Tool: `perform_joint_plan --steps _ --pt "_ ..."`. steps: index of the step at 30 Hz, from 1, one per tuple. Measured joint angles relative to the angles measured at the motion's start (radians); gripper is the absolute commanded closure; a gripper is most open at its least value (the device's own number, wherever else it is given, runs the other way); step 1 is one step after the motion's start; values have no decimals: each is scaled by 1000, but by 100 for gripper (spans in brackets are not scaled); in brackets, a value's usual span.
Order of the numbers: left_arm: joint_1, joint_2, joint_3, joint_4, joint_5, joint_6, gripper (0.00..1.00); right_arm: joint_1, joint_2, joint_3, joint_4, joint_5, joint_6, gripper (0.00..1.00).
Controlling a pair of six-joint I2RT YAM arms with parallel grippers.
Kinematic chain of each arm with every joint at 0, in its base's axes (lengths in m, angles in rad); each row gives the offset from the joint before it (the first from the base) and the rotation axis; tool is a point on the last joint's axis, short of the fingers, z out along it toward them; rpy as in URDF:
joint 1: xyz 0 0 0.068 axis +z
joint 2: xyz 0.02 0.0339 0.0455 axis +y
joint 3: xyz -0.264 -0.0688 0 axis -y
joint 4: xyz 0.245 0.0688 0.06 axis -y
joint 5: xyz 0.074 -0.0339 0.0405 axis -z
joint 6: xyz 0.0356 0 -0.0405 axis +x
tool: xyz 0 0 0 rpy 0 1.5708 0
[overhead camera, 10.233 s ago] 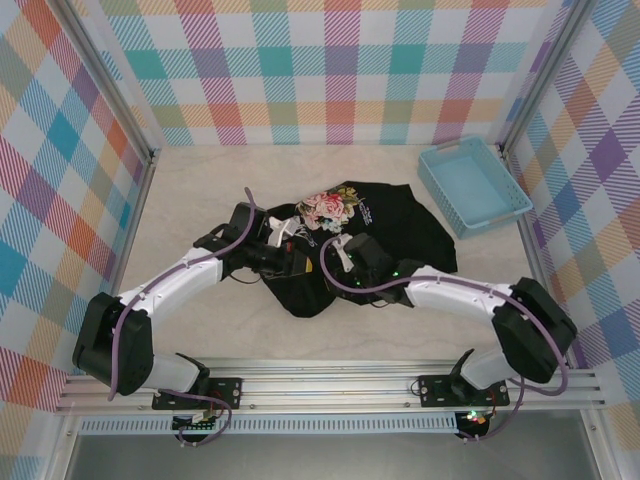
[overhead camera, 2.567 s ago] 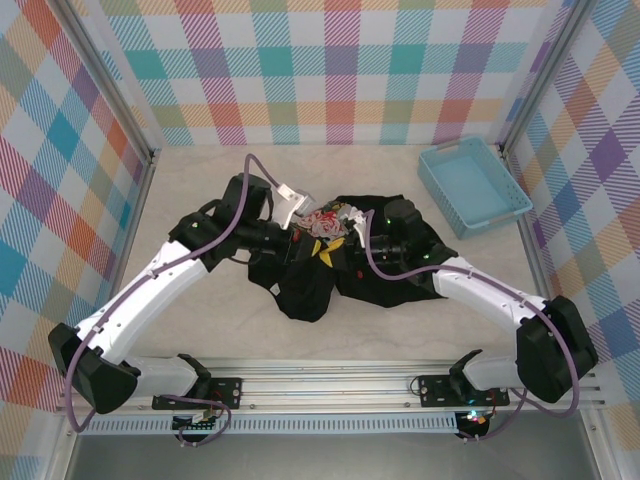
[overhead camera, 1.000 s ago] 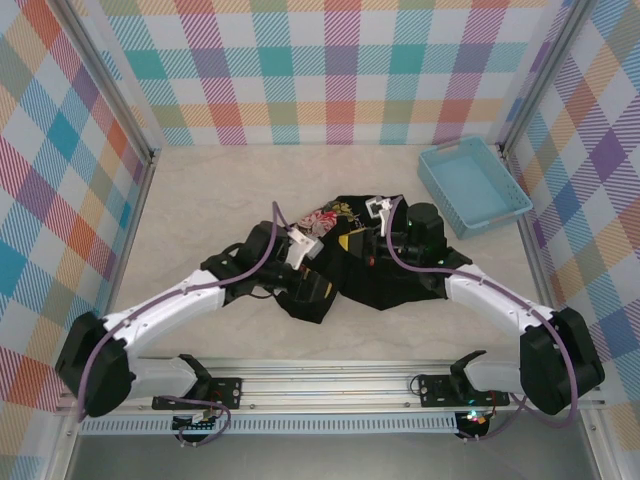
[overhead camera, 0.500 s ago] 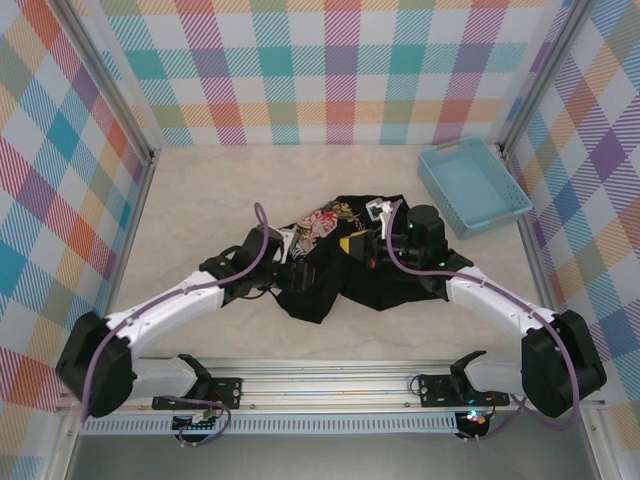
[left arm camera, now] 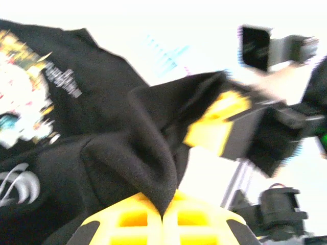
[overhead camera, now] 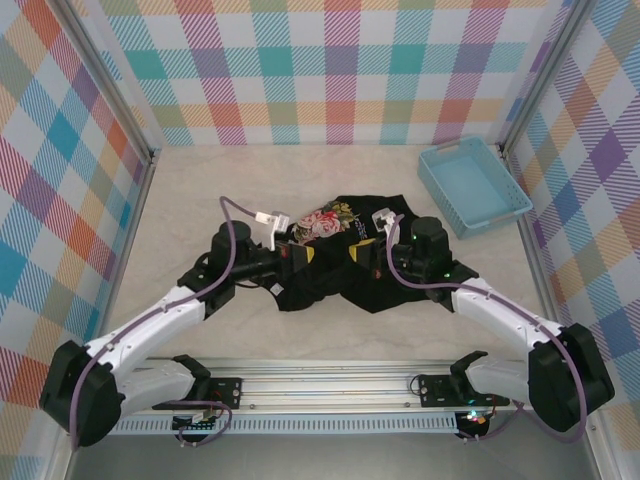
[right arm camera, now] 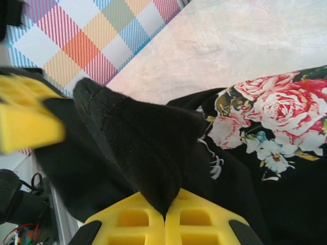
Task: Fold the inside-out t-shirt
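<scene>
Left end effector (left arm camera: 162, 217) and right end effector (right arm camera: 164, 214) each pinch a fold of the bunched inside-out t-shirt (overhead camera: 345, 285); probably spreading it flat, next drawing the grips apart.

The left arm (overhead camera: 150, 325) is being held stretched forward and to the right from its base, with its forearm low over the table. The right arm (overhead camera: 500, 310) is being held in a mirrored pose, angled forward and to the left. The left gripper (overhead camera: 292, 258) and the right gripper (overhead camera: 362, 255) are being pointed toward each other and are near one another, though apart. In each wrist view the yellow fingers are being pressed together. A fold of the t-shirt (overhead camera: 330, 275) is being pinched between the fingertips of the left gripper (left arm camera: 162, 217), and another fold between those of the right gripper (right arm camera: 164, 214).
</scene>
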Motion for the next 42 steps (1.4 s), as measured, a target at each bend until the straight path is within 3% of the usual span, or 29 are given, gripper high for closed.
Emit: perform_joint_plan --steps 5,8,16,24,34,42 --pt "15 -13 -35 160 129 -55 100 0 0 7 -43 69 -7 73" --pt "17 -13 -38 204 189 -73 100 0 12 62 -172 176 -5 65" --pt "25 -37 -16 118 213 -20 100 1 -20 164 -415 324 -76 51" --pt "32 -37 8 39 201 31 100 30 -152 165 -445 191 -161 50" --pt "32 -37 10 -5 179 55 100 103 73 235 -379 76 137 54" --pt "32 -37 10 -10 178 57 100 143 141 244 -354 75 243 56"
